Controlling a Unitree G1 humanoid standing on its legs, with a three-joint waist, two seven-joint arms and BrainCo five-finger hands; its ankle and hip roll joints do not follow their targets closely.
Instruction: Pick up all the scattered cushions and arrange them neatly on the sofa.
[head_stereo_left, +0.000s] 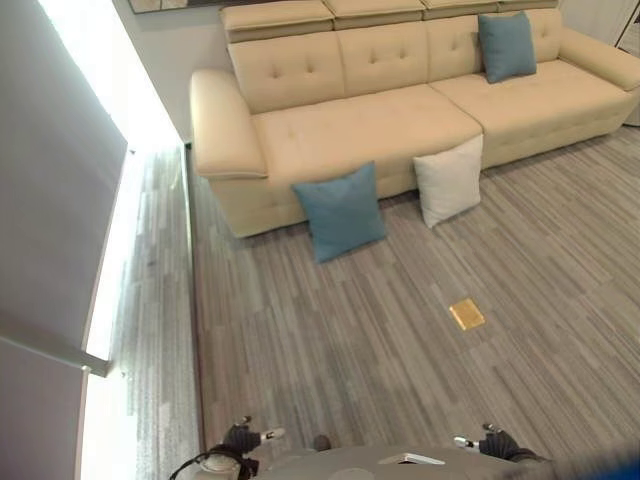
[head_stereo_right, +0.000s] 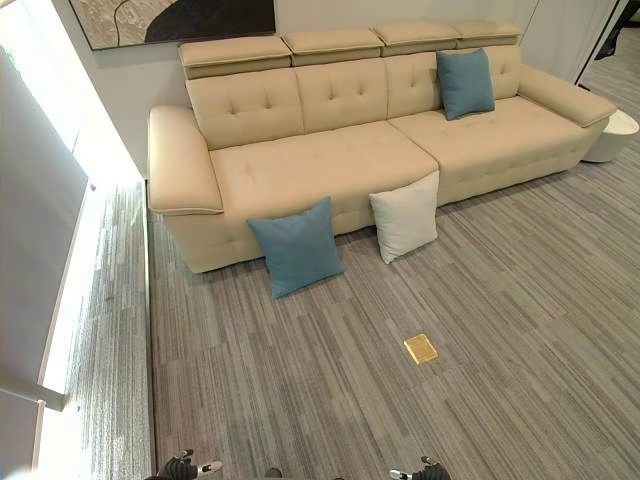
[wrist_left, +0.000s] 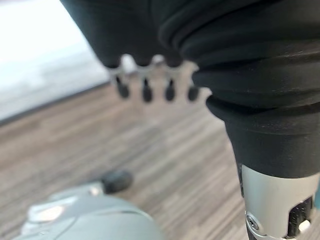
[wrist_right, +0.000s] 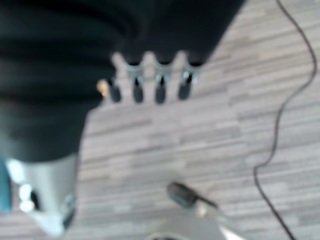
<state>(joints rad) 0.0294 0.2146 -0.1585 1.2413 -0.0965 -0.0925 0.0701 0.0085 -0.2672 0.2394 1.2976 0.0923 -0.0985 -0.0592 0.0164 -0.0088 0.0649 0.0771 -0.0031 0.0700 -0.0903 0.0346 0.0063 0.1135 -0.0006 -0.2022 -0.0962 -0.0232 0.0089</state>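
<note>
Grey striped carpet (head_stereo_right: 500, 300) covers the floor of the room, and a bright window strip runs along the robot's left side. One long beige sofa (head_stereo_right: 330, 150) with tufted back and four headrests stands against the far wall, under a dark framed picture (head_stereo_right: 180, 20). Three cushions can be counted. Two of them are blue and one is white. One blue floor cushion (head_stereo_right: 297, 246) leans upright against the front of the sofa, near its left end. One white cushion (head_stereo_right: 405, 216) leans against the sofa front just beside it, to the right. The second blue cushion (head_stereo_right: 465, 83) already stands on the seat, against the backrest. One small gold floor plate (head_stereo_right: 421, 348) lies flat in the carpet, well apart from the cushions. The left hand (wrist_left: 145, 85) hangs low with fingers straight and relaxed, holding nothing. The right hand (wrist_right: 150, 85) hangs the same way, fingers loose and empty.
</note>
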